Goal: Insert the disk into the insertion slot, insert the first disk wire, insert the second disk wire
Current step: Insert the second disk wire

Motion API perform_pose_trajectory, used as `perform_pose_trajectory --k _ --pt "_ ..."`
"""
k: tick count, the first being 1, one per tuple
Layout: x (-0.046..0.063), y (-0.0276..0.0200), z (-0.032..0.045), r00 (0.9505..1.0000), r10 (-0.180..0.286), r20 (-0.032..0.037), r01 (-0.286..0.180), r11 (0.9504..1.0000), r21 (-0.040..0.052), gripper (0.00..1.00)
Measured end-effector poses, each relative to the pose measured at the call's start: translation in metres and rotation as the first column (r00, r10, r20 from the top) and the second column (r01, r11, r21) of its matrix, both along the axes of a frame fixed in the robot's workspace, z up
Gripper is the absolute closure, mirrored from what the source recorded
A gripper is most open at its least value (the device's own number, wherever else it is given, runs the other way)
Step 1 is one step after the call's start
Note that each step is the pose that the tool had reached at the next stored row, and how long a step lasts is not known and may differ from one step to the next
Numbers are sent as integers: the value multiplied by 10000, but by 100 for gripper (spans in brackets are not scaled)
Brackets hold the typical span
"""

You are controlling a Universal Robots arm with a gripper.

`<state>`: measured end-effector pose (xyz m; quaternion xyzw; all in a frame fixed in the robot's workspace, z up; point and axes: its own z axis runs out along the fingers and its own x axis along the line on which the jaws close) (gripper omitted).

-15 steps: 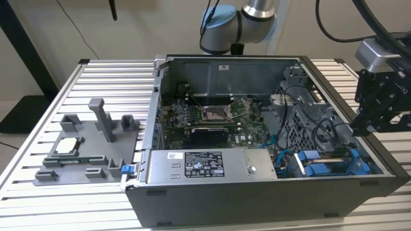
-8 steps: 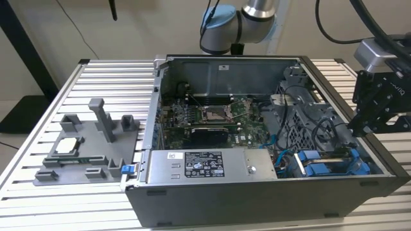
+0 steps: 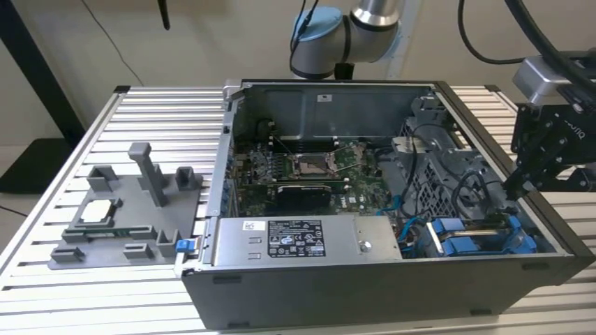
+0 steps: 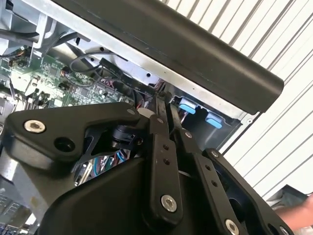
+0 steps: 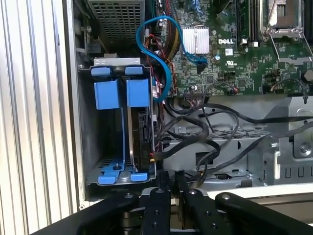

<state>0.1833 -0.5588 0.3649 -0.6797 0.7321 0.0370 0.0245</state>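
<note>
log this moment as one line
gripper: just outside insertion slot | disk: appears in slot, edge-on | black cables: beside disk, connection unclear

open computer case on a slatted metal counter, motherboard inside, grey box with white sticker along its front, blue-railed insertion slot at the exterior view's right, black hand just above it
</note>
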Motion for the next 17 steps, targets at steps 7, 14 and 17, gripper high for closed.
perform_pose_trajectory --k 7,14,17 --pt "11 0 0 10000 -3 -3 3 10000 2 0" --pt "75 -2 -4 10000 -4 -3 4 10000 96 0" --pt "98 -5 -9 10000 -4 -3 4 9998 196 0"
